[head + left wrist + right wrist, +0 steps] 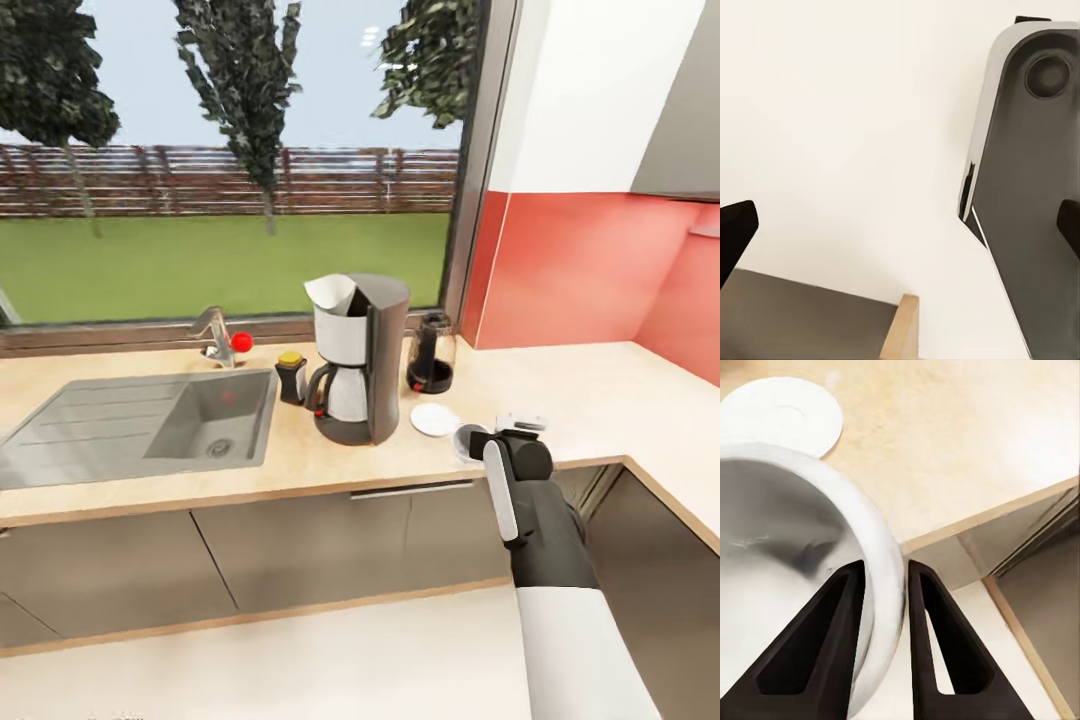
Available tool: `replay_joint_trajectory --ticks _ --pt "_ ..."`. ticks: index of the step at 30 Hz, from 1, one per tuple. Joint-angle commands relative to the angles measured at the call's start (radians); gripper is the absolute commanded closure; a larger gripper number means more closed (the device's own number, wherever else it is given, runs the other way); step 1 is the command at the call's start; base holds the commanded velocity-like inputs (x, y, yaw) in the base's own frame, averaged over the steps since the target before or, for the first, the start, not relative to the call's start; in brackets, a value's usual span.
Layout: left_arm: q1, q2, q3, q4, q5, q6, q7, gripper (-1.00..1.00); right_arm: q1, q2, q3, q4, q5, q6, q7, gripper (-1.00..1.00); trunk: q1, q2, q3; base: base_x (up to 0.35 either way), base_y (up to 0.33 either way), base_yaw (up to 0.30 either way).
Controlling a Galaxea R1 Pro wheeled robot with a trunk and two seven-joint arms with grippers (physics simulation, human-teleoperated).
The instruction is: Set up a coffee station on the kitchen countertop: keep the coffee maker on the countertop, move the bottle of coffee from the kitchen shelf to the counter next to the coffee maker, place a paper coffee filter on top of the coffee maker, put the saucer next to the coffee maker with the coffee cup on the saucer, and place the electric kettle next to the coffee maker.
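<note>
One cup wall [881,585] between tool [885,641] fingers.

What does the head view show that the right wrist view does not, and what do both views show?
Head view: the coffee maker with the paper coffee filter on top, the bottle of coffee, the electric kettle and the sink.

Right wrist view: the right claw pinching the coffee cup wall between its fingers, one inside the cup, one outside.

Both: the saucer, bare, and the kitchen countertop.
</note>
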Motion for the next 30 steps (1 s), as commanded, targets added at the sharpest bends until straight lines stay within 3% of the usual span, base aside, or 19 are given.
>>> replay_joint_trajectory --ticks 1,19,30 --pt "-0.001 0.000 -0.009 0.001 0.010 -0.003 0.002 -1.00 -0.001 0.001 -0.001 -0.001 -0.003 0.004 -0.002 1.00 0.001 -0.002 -0.002 0.136 0.000 0.278" --pt "-0.001 -0.001 -0.009 0.001 0.010 0.000 0.002 -1.00 -0.001 0.001 -0.002 -0.002 -0.002 0.004 -0.002 1.00 0.001 -0.002 -0.002 0.032 -0.007 0.278" --pt "-0.001 -0.002 -0.009 0.001 0.010 0.000 0.002 -1.00 -0.001 -0.004 -0.004 0.001 0.003 0.005 -0.002 1.00 0.001 -0.002 -0.002 0.150 -0.219 0.243"
